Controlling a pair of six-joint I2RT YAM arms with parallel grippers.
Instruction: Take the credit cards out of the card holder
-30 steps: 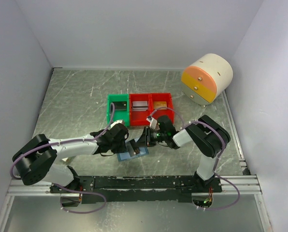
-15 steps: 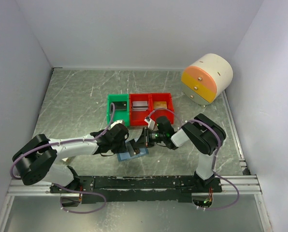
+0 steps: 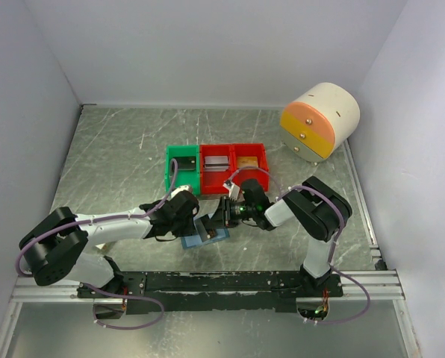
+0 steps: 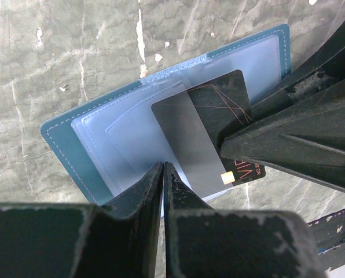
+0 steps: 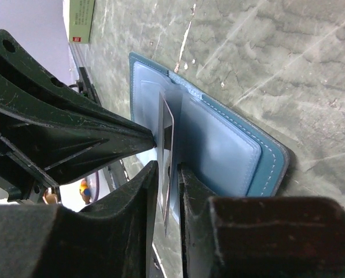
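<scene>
At the near middle of the table [image 3: 118,149], at 6 o'clock from a row of one green bin [image 3: 184,151] and two red bins [image 3: 216,148], the wallet [image 3: 207,237] lies open with its pale-blue lining up. One dark grey card [image 4: 204,124] is out of the pockets, on top of the wallet, pointing toward 5 o'clock in the left wrist view, with a gold chip at one corner. The left gripper [image 4: 163,169] points in from the wallet's 10 o'clock in the overhead view. Its fingers are pressed together with nothing between them, tips at the lining just beside the card. The right gripper [image 5: 168,169] points in from 2 o'clock, and its fingers [image 5: 139,191] straddle the card's edge with only a narrow gap. Whether they actually pinch it I cannot tell. A cream and orange drum [image 3: 319,119] sits at the table's 2 o'clock corner, well apart.
</scene>
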